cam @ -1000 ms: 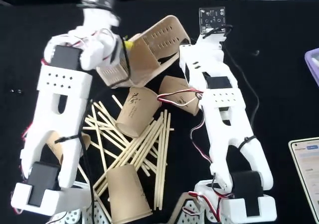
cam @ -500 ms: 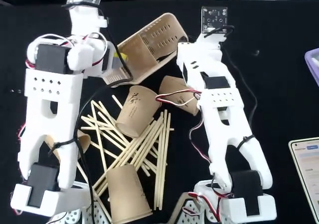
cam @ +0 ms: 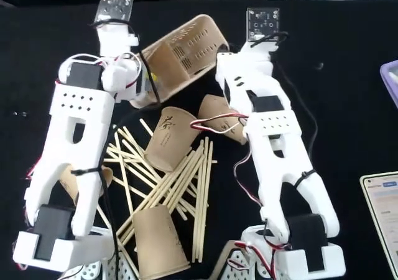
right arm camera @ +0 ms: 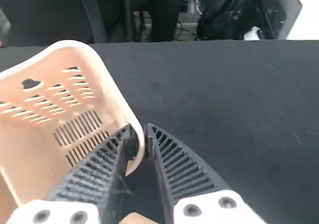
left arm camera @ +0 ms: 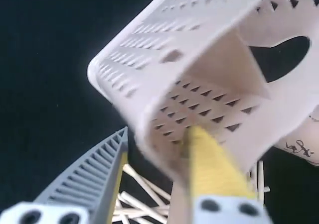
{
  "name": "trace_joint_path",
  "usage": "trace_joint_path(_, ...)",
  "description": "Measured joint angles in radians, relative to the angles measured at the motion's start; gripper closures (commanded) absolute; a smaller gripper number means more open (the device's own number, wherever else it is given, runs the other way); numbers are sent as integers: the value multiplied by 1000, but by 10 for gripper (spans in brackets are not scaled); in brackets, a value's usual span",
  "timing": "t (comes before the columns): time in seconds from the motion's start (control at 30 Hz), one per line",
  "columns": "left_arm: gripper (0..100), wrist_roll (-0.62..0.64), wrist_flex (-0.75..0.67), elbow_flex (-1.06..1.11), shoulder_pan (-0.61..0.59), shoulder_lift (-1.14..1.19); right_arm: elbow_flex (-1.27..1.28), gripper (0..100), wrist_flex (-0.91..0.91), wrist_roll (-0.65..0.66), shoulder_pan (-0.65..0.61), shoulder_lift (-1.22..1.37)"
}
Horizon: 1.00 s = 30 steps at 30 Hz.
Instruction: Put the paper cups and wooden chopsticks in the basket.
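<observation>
One basket [cam: 186, 50] sits tipped on its side at the far middle of the desk [cam: 348, 93]. Four paper cups [cam: 166, 140] lie nearer (one half hidden under the left arm [cam: 74, 137]), among a heap of wooden chopsticks [cam: 180, 180] too tangled to count. Both arms stretch forward to the basket. The left fingers [left arm camera: 214, 174] are closing on its wall, and the right fingers [right arm camera: 174, 169] pinch its rim.
</observation>
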Motion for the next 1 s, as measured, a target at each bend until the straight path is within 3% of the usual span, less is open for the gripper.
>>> trace_joint_path(0.17, 968, 11, -29, 0, -63, 0, 0, 987, 0, 0, -32, -26)
trace_joint_path(0.37, 970, 8, -172, 5, -135, 2, 2, 987, 94, -2, -61, -117)
trace_joint_path(0.5, 970, -64, -238, 5, -157, 2, 3, 987, 97, -2, -92, -137)
trace_joint_path(0.7, 968, -94, -244, -41, -181, 109, 17, 987, 95, -2, -94, -147)
trace_joint_path(0.8, 965, -95, -181, -149, -186, 189, 15, 979, 95, -2, -95, -149)
trace_joint_path(1.0, 737, -98, 26, -402, -219, 327, 3, 702, 132, 0, -98, -147)
